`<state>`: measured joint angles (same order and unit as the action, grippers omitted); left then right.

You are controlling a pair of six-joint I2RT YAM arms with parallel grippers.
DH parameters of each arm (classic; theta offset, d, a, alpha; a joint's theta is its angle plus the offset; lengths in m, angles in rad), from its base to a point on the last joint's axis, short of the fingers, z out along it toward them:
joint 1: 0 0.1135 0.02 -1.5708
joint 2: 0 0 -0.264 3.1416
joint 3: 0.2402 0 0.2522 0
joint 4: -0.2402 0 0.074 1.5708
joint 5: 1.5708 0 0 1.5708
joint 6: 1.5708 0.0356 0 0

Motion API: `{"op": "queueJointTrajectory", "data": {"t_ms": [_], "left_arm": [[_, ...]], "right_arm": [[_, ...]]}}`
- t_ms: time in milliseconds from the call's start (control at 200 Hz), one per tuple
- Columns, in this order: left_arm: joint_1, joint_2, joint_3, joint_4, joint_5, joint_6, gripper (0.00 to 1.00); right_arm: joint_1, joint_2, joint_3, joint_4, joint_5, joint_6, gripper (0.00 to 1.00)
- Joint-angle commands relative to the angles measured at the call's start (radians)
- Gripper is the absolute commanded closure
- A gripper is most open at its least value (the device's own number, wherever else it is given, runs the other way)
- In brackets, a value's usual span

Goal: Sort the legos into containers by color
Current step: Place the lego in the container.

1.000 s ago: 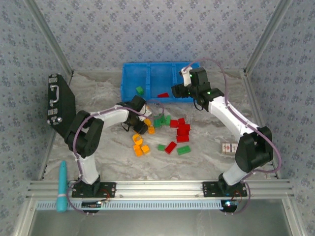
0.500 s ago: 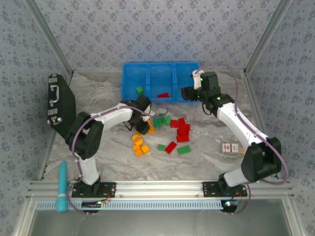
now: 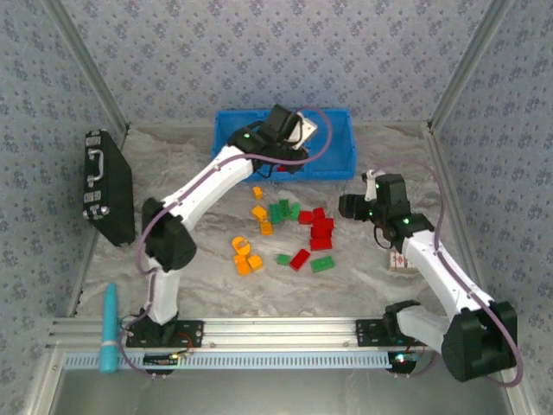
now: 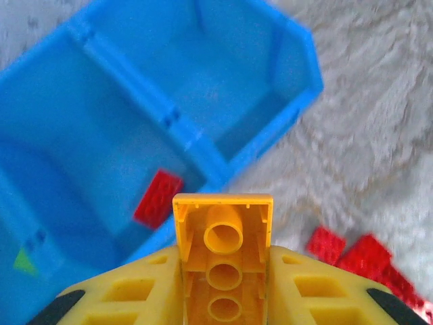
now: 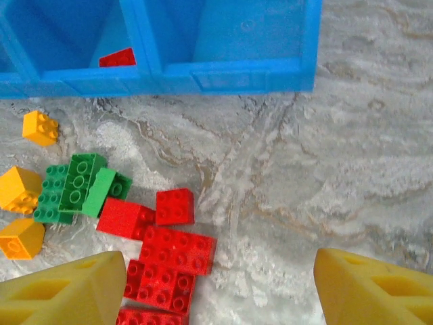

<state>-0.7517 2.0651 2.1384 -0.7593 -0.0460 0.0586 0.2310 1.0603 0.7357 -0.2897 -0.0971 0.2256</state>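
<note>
- Left gripper moved from pile to bin, clamping yellow brick.
- Right gripper withdrawn, wide open, empty.
- Red brick and green brick binned; most remain on table.

Bright, even light w/ faint shadows. Left wrist view blurry across the blue bin; right wrist view sharp.

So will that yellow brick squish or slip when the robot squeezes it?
Probably no squishing: the yellow brick shows straight, unbent edges between the fingers, so it looks stiff. Its hollow underside suggests it is light for its size. The smooth plastic might let it slip a little.
</note>
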Motion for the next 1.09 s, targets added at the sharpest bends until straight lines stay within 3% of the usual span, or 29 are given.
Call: {"op": "queueJointTrajectory", "data": {"t_ms": [0,180,265,515,735,870,1090], "left_arm": [[-0.020,0.129,0.152,0.009,-0.029,0.015,0.68],[-0.023,0.380,0.501,0.000,-0.054,0.012,0.69],[-0.020,0.458,0.581,0.036,-0.065,0.009,0.69],[-0.014,0.550,0.578,0.199,-0.094,0.001,0.68],[-0.003,0.578,0.577,0.232,-0.119,0.000,0.53],[0.002,0.559,0.577,0.232,-0.112,0.010,0.40],[0.004,0.421,0.577,0.172,-0.111,0.108,0.37]], "right_arm": [[-0.011,-0.050,-0.062,-0.037,-0.037,0.096,0.25],[-0.008,-0.160,-0.142,-0.065,-0.051,0.185,0.25],[-0.007,-0.200,-0.177,-0.077,-0.051,0.216,0.25],[0.002,-0.227,-0.250,-0.054,-0.085,0.269,0.25],[0.012,-0.188,-0.252,-0.018,-0.089,0.265,0.25],[0.023,-0.150,-0.247,0.022,-0.103,0.264,0.25],[0.067,-0.047,-0.208,0.063,-0.181,0.256,0.24]]}}
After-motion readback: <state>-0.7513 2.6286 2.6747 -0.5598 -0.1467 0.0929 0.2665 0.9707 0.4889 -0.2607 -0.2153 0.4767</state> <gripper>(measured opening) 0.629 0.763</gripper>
